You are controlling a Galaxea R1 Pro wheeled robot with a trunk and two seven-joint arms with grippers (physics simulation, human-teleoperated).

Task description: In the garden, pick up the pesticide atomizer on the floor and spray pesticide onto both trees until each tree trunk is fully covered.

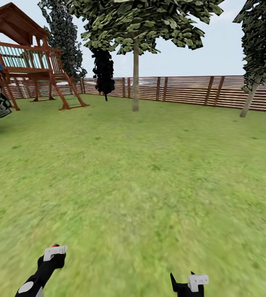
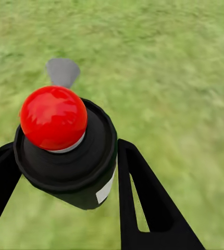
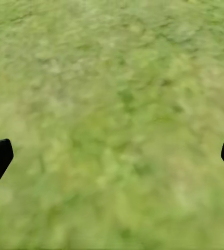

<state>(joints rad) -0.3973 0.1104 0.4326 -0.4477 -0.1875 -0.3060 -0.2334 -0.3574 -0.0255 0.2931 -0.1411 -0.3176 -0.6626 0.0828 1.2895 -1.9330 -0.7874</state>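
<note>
A: What is the robot holding at this moment?

B: The left gripper is clamping a black can, the atomizer, between its two fingers. The can has a round red cap on top, and a small grey nozzle is pointing away over the grass. In the head view the left gripper is hanging low at the left, and only a bit of red is showing there.

A: And the other one?

B: The right gripper is standing wide open and is gripping nothing; only lawn is lying between its tips. The head view is showing the right gripper at the bottom right.

A: Where are the trees lying from the can?

B: The nearer tree trunk is standing straight ahead, a little to the right of the left arm, well apart from it, in front of the fence. It is rising upright. The second trunk is standing far to the right and is leaning.

A: So which arm is mattering?

B: The left one, because it is carrying the can. I am judging that the robot is needing to drive forward first; the nozzle is too far from the bark for spraying. No white specks are visible on either trunk, though at this distance it is hard to tell.

A: Anything else around?

B: A wooden play tower is standing at the far left.
</note>
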